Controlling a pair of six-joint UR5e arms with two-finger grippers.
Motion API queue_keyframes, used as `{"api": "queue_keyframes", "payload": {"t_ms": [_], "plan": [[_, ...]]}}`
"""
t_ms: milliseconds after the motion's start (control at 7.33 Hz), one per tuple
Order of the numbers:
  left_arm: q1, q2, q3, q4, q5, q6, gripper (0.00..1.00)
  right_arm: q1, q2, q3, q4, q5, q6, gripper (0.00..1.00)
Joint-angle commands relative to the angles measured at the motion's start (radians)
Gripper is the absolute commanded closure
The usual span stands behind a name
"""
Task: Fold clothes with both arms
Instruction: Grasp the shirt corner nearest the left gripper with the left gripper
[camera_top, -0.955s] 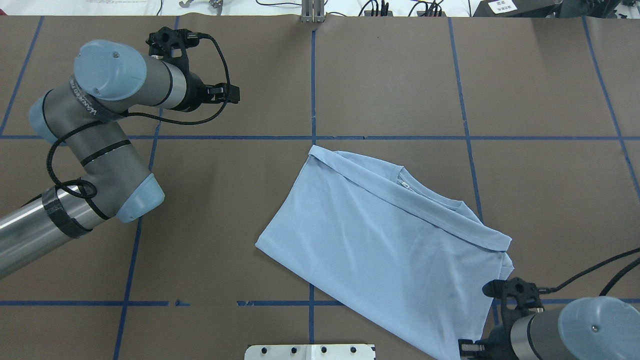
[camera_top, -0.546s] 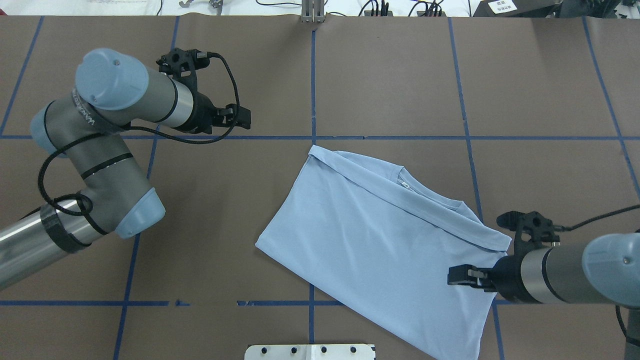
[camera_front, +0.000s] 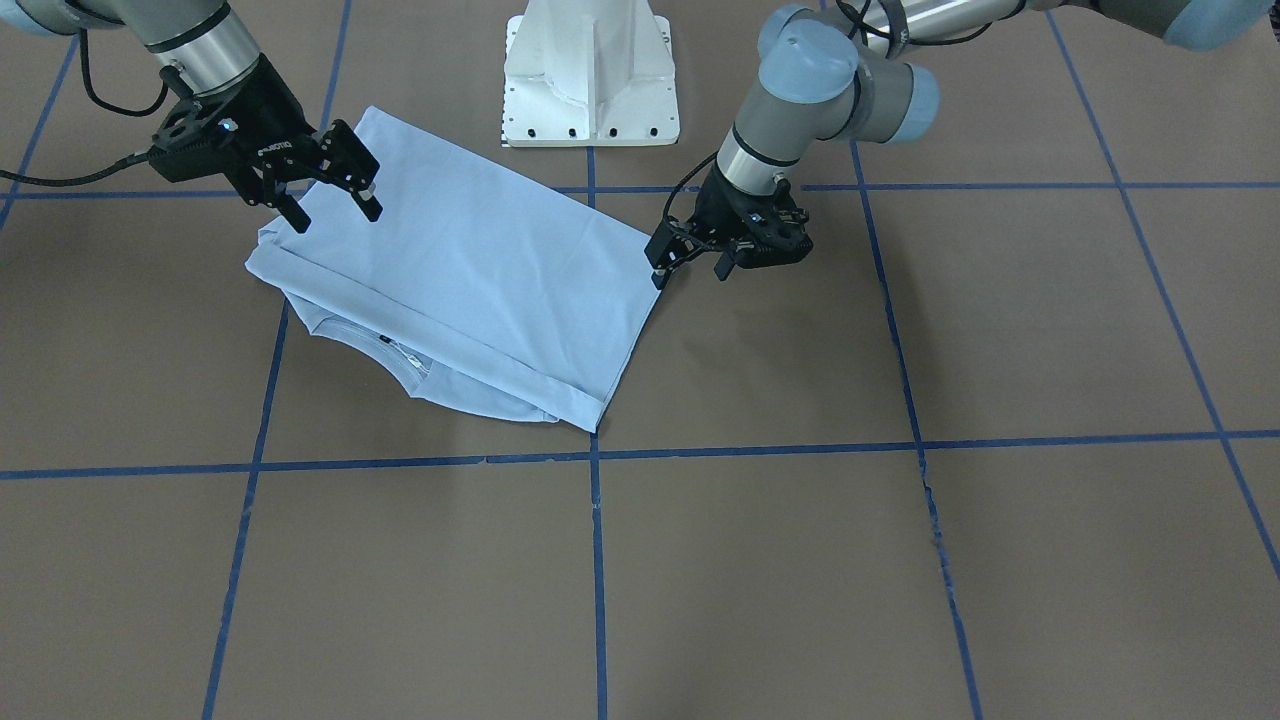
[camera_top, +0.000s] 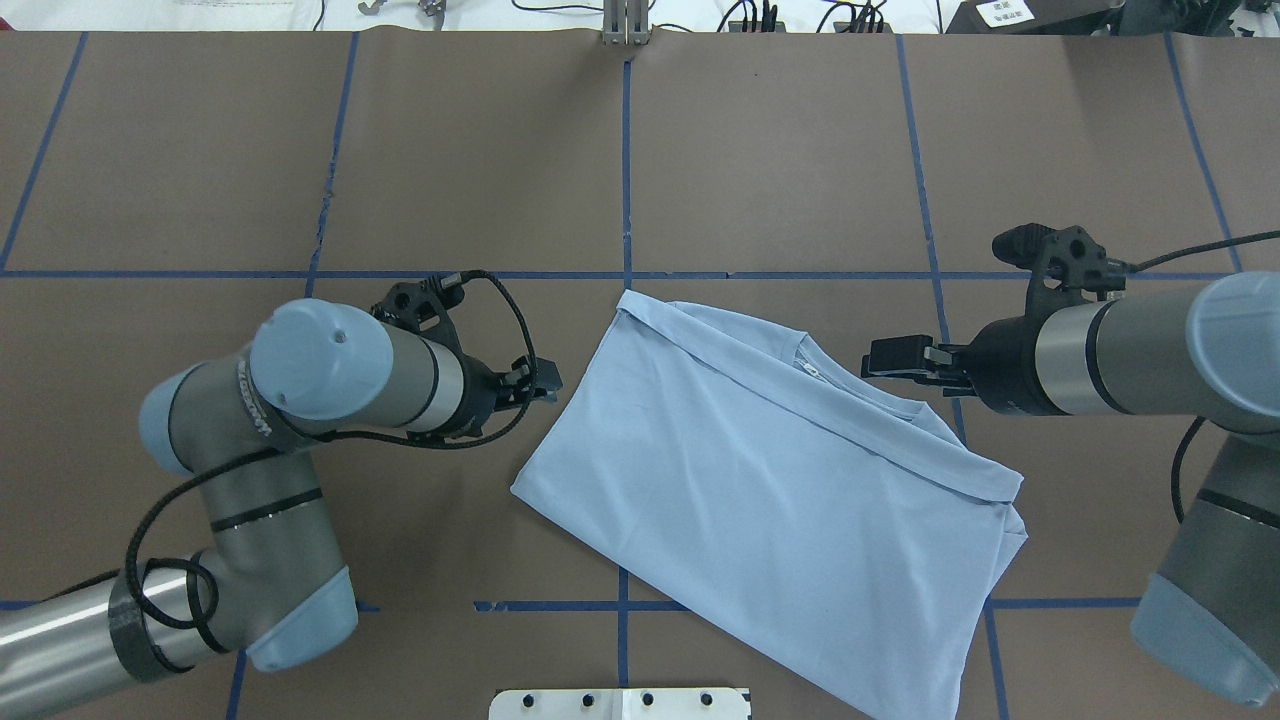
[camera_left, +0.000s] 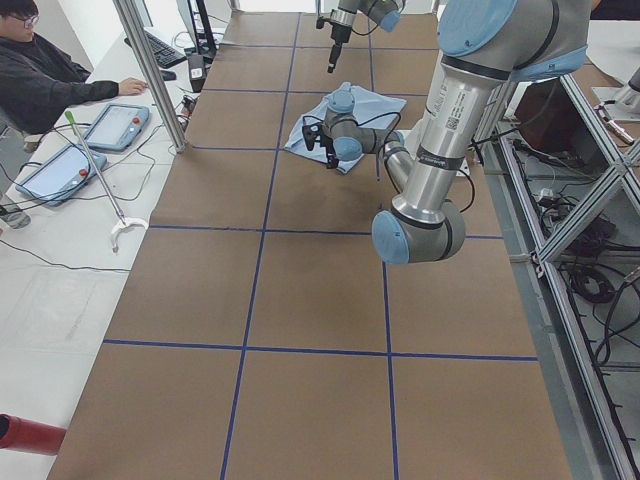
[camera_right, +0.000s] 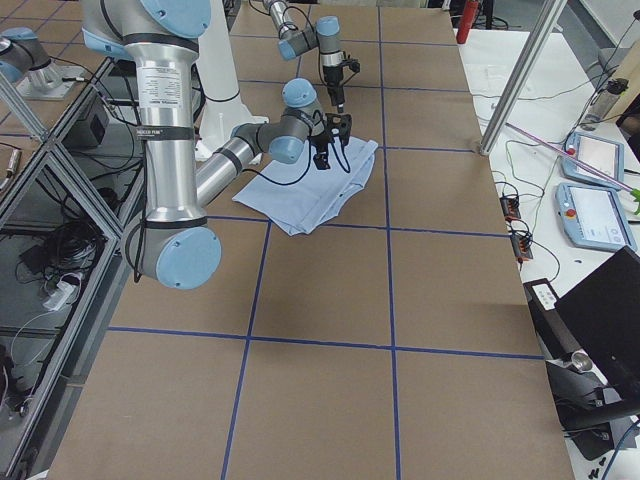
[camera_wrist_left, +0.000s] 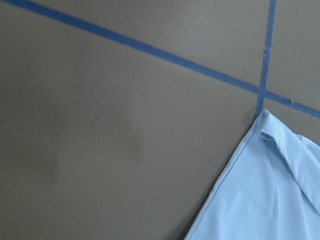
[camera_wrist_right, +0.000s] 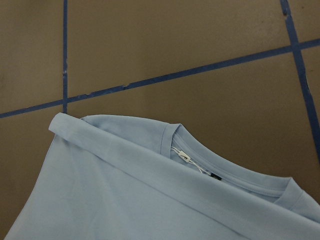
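Light blue T-shirt, white collar label; brown table with blue tape grid; left arm, right arm grey with pale blue joint caps; left gripper, right gripper black; white pedestal.

overhead opposite front; two end views; wrists close on t-shirt

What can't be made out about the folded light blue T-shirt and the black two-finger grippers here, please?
Light blue T-shirt: its near corner is cut off by the overhead view's bottom edge.
Its underside: hidden everywhere by the folded top layer.
Collar label: printing too small to read, right wrist view.
Left gripper and right gripper: out of frame in their own wrist views.
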Motion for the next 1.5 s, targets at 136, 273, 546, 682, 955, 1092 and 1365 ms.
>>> {"api": "queue_keyframes", "payload": {"t_ms": [136,273,546,682,955,1092,1365], "plan": [[0.100,-0.020,-0.023,0.161,0.072,-0.149,0.00,0.046,0.132,-0.057,-0.196,0.035,-0.091,0.00],[0.122,-0.020,-0.016,0.161,0.072,-0.150,0.00,0.046,0.161,-0.060,-0.223,0.035,-0.082,0.00],[0.125,-0.031,0.015,0.157,0.072,-0.149,0.01,0.049,0.166,-0.048,-0.219,0.035,-0.076,0.00],[0.125,-0.034,0.017,0.158,0.073,-0.147,0.02,0.049,0.166,-0.046,-0.219,0.035,-0.075,0.00],[0.125,-0.052,0.017,0.160,0.073,-0.149,0.49,0.049,0.166,-0.046,-0.219,0.034,-0.075,0.00],[0.125,-0.053,0.017,0.158,0.073,-0.144,0.78,0.049,0.166,-0.046,-0.219,0.034,-0.075,0.00],[0.125,-0.050,0.023,0.154,0.073,-0.132,0.95,0.049,0.166,-0.048,-0.219,0.032,-0.075,0.00]]}}
